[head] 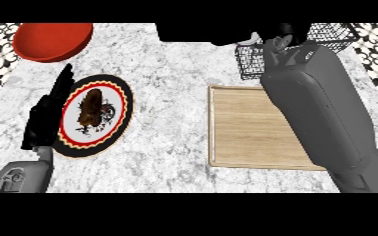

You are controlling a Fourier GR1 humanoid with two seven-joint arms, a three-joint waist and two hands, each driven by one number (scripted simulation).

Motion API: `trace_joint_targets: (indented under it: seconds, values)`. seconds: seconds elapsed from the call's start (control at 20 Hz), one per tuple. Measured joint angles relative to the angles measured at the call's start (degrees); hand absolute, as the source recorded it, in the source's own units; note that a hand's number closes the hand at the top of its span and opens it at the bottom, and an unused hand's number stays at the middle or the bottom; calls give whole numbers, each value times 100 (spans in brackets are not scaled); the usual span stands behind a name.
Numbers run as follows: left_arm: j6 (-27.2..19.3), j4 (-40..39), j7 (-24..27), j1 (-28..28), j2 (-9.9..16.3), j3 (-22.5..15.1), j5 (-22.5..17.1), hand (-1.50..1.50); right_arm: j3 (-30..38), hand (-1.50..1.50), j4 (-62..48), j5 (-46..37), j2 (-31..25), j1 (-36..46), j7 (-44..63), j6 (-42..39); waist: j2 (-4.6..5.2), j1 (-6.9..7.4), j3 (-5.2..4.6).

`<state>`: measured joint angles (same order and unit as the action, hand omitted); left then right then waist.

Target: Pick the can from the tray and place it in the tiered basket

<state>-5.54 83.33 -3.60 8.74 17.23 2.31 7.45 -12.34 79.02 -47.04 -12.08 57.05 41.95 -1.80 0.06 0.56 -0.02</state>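
Head view shows our right hand [279, 44] up at the tiered basket [251, 62]; we cannot tell its fingers or see the can. Our left hand [46, 115] rests open beside the plate [122, 111]. The tray [244, 130] lies bare; a blind release could miss the basket.

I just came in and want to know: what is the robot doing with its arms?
The robot's right arm stretches over the wooden tray toward the black wire basket at the back of the counter. Its right hand is up by the basket, but I cannot tell what it holds. No can shows on the tray. The left hand rests open beside a patterned plate. A red bowl sits behind.
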Motion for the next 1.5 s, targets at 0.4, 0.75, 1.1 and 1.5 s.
trace_joint_targets:
  seconds: [0.4, 0.75, 1.1, 1.5]
  values:
    - [48, -67, 67, 21, -57, -4, 39, 0, -11, 150, -1263, -858, -766, 177, -705, 148, 20, 23, -1]
    - [28, -31, -5, 71, -121, 8, 137, 0, 354, 150, -2509, -1109, -1127, 449, -1619, 494, 20, 37, 0]
    - [66, 176, -65, -48, -158, 21, 182, 0, 840, 150, -3410, -776, -1290, 528, -2731, 511, 21, 46, 3]
    - [65, 89, -27, -11, -224, 25, 260, 0, 1493, -150, -4292, -206, -1202, 429, -3205, 388, 31, 48, 4]
